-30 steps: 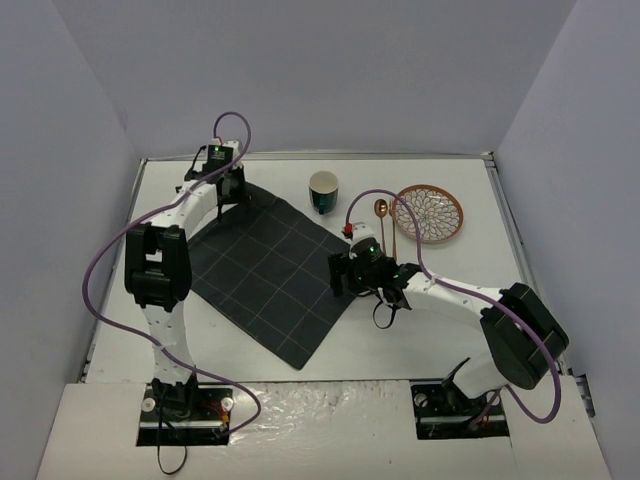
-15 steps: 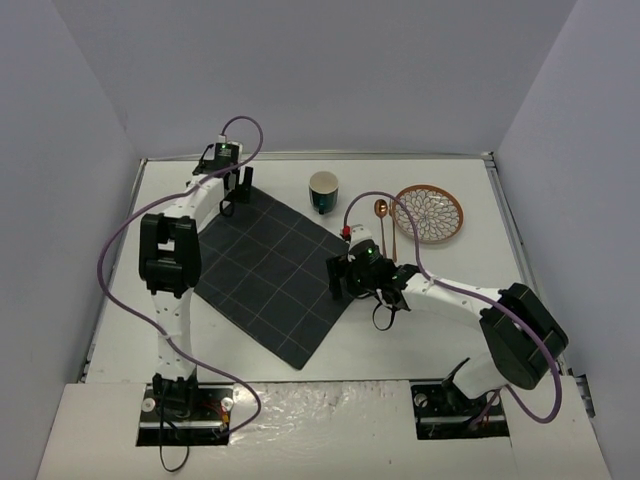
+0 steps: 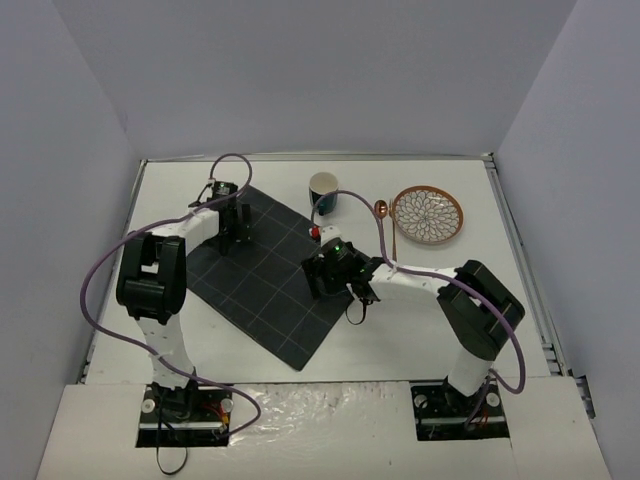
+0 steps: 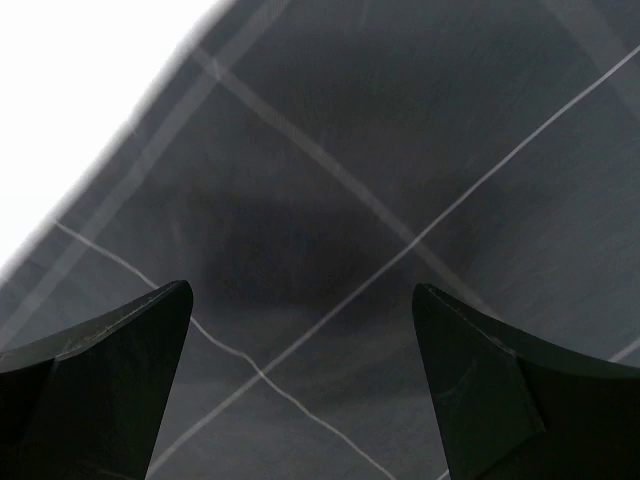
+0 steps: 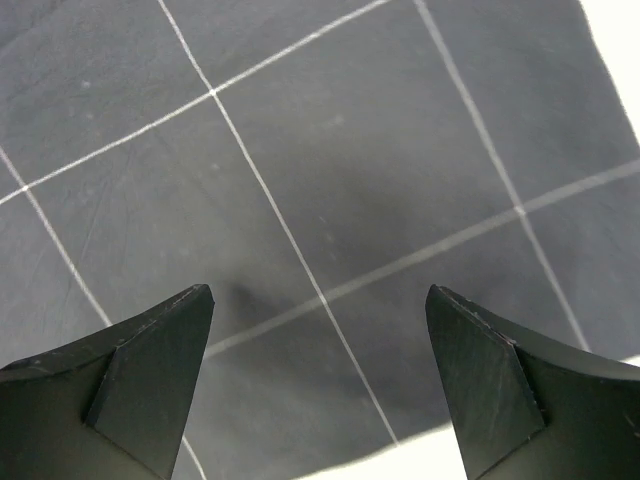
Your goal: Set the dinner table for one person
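Tabletop (image 3: 420, 330) spreads white under both arms on my top camera. The dark grid-lined mat (image 3: 265, 285) lies on it at a slant, beneath both hands.

Nearest me, the right hand (image 3: 318, 278) hangs over the mat's right side, close to its edge. On its wrist camera the two dark fingers (image 5: 150, 360) stand wide apart with only cloth and white grid lines between them. It is released and grasps nothing. A sliver of bare tabletop shows past the mat's edge at the lower right of that view.

Farther off and to the left, the left hand (image 3: 234, 228) is over the mat's far corner. Its fingers (image 4: 110, 370) are spread wide too, released. Between them I see only cloth with a dark shadow on it, and white tabletop past the mat's edge at the upper left. I cannot tell whether either hand touches the cloth.

Straight beyond the right hand, just off the mat's far edge, a cup (image 3: 323, 192) stands upright. Beyond that hand and to its right lies a spoon (image 3: 386, 225), bowl end away from me. It is just beside a round patterned plate (image 3: 428, 213), the thing farthest to that hand's right. All three are well apart from the left hand.
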